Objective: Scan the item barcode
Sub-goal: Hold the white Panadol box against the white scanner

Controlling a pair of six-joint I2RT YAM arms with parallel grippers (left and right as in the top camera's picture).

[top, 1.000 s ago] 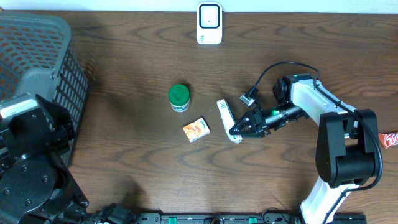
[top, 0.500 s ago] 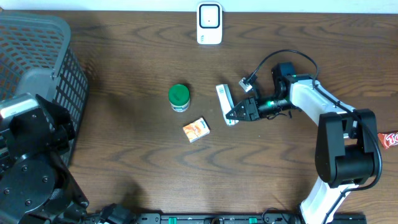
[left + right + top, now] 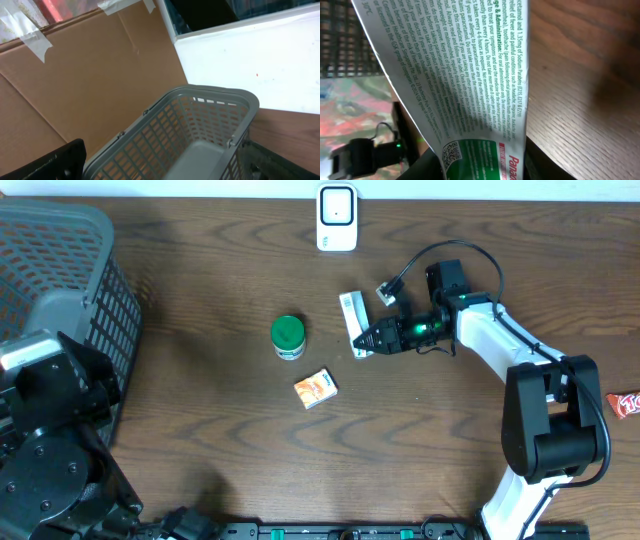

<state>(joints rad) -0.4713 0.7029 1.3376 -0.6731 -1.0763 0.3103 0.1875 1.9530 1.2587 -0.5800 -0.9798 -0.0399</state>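
Note:
The item is a flat white medicine box [image 3: 352, 322] with green and red print, and my right gripper [image 3: 372, 340] is shut on its near end, holding it above the table. In the right wrist view the box [image 3: 470, 90] fills the middle, its fine print and a small square code facing the camera, with a black finger [image 3: 427, 167] on either side. The white barcode scanner [image 3: 337, 218] stands at the table's far edge, beyond the box. My left gripper [image 3: 165, 172] is open and holds nothing, over the grey basket [image 3: 200, 125] at the left.
A green-lidded jar [image 3: 288, 335] and a small orange box [image 3: 316, 388] lie left of the held box. The grey basket [image 3: 60, 270] fills the far left corner. A red packet [image 3: 628, 403] lies at the right edge.
My right gripper has carried the white box away from the table's middle toward the far edge and slightly left, closer to the scanner. The left arm has not moved.

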